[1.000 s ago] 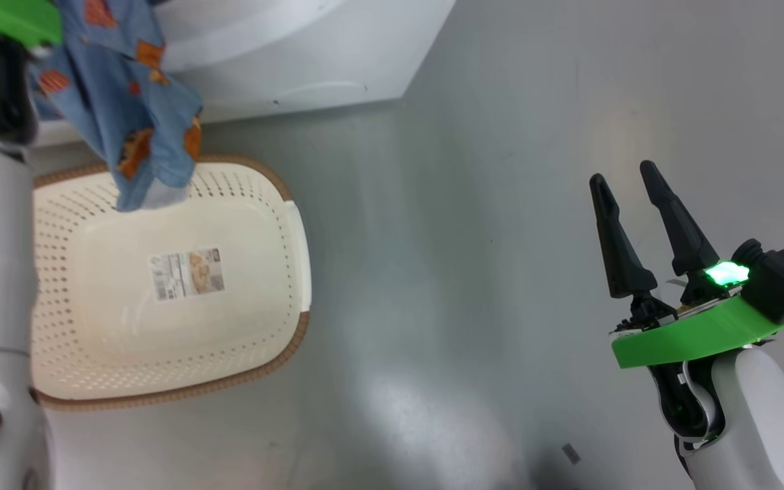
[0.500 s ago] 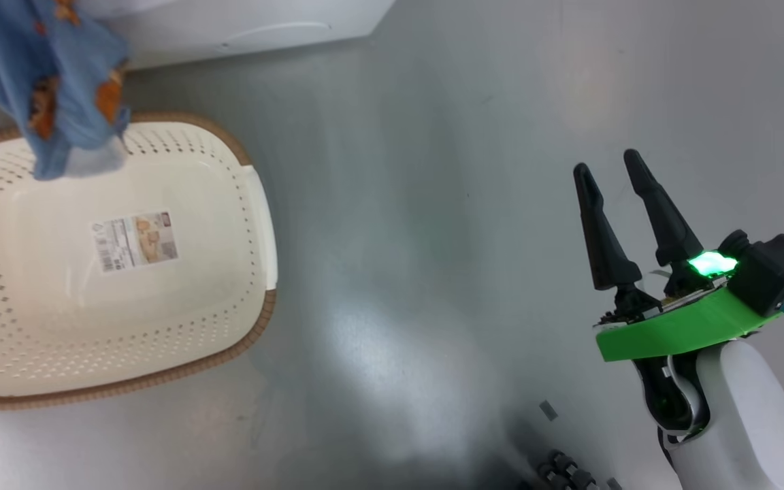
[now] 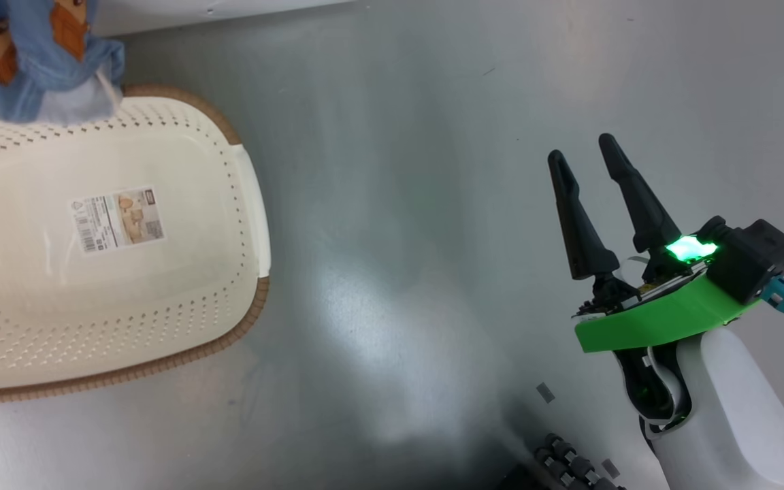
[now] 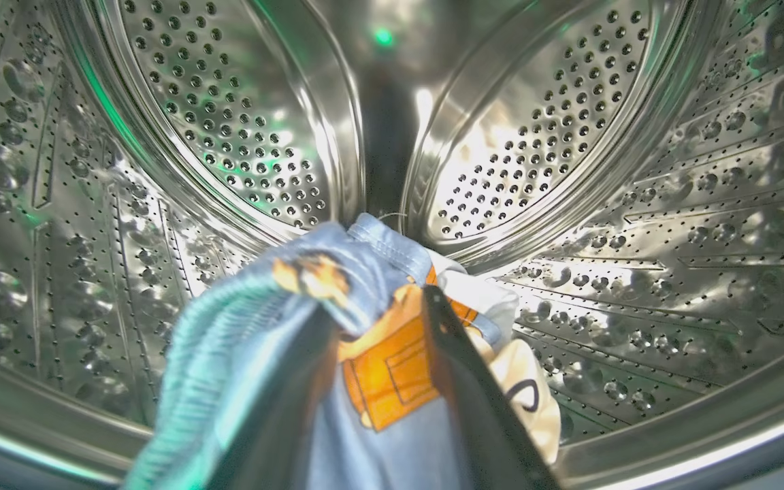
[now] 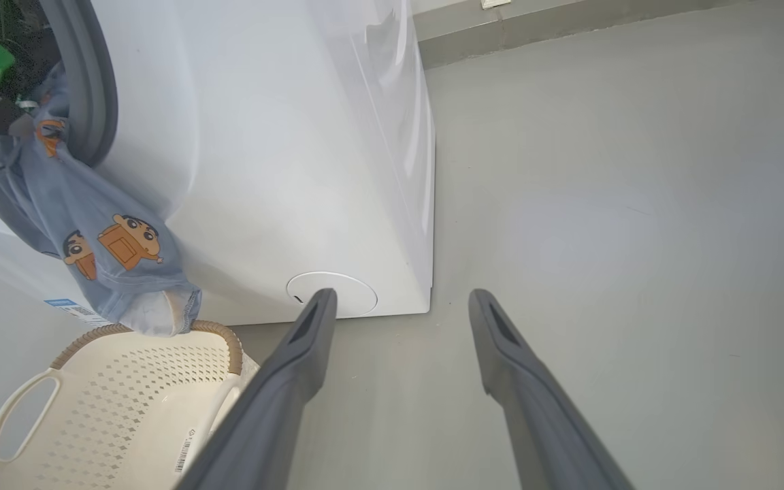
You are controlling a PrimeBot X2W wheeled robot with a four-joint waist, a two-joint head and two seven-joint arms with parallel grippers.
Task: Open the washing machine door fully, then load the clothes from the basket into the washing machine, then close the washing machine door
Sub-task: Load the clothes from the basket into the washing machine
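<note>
Clothes [image 4: 365, 272] shifted — soft folds, perforated drum [image 4: 229, 102].

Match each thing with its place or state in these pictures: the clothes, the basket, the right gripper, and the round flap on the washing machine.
Things:
1. clothes
2. basket
3. right gripper
4. round flap

Places or states:
A. open, holding nothing
B. low on the white front of the washing machine
C. hanging out of the machine's opening, down towards the basket
D. standing on the floor, with a paper label on its bottom

Pairs: 1-C, 2-D, 3-A, 4-B
</note>
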